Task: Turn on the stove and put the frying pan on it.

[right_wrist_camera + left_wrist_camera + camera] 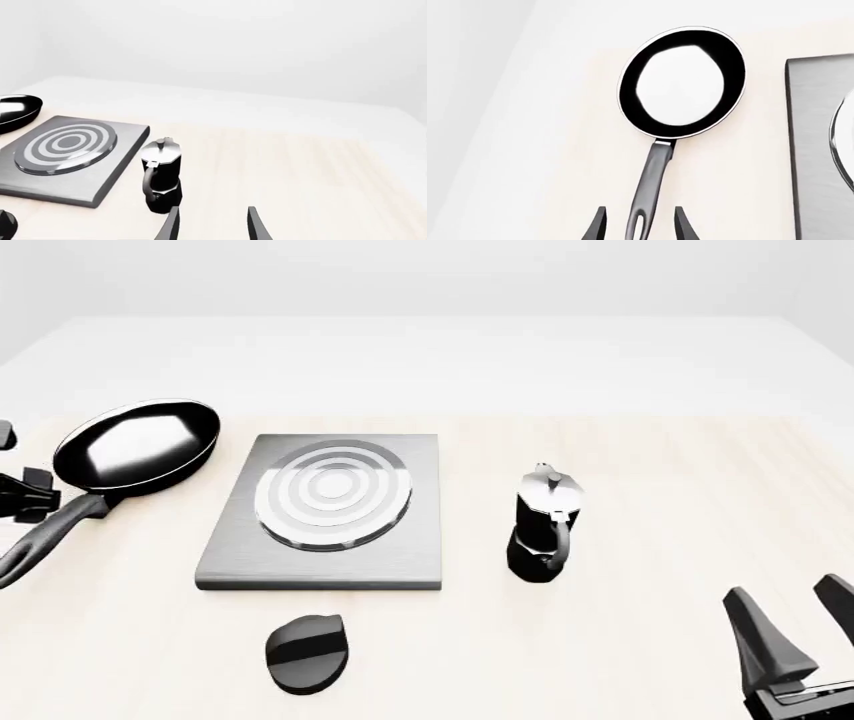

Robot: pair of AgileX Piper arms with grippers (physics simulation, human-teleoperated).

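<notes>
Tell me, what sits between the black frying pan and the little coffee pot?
The flat grey metal stove with silver rings sits between the round black frying pan and the small black-and-silver moka pot, seen in the front view.

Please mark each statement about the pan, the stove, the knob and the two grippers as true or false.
1. The frying pan sits on the stove. False: it lies on the table, left of the stove.
2. The left gripper is open around the pan's handle. True.
3. The moka pot stands right of the stove. True.
4. The right gripper grips the knob. False: it is open and holds nothing, far right of the knob.
</notes>
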